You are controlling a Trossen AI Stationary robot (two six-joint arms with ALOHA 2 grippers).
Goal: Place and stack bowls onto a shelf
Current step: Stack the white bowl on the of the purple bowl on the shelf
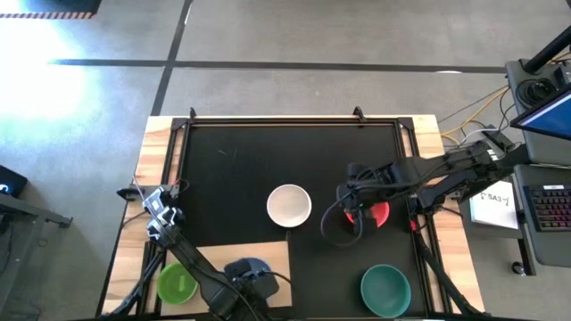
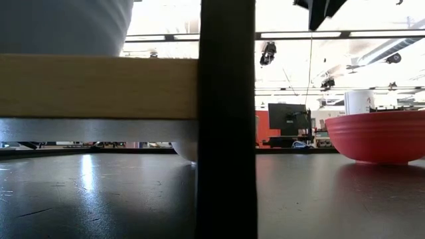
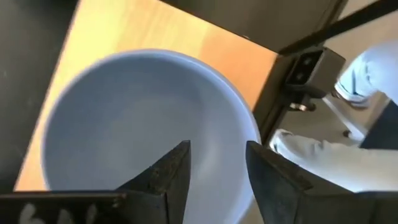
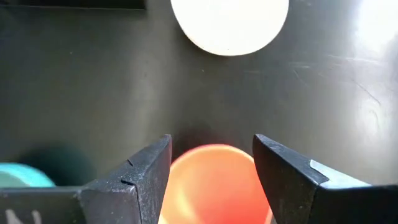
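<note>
The left gripper point(image 3: 214, 177) is parting its fingers over the slate-blue bowl point(image 1: 251, 270) on the shelf point(image 1: 234, 254) — releasing it. At three o'clock, the right gripper point(image 4: 211, 171) is hovering spread over the red bowl point(image 4: 211, 183) — closing comes next.

Strong glare washes the floor point(image 1: 36, 71) at the high view's upper left; the white bowl point(image 4: 229, 22) is overexposed; the low view's near post point(image 2: 228, 119) looks blurred, perhaps backlit.
</note>
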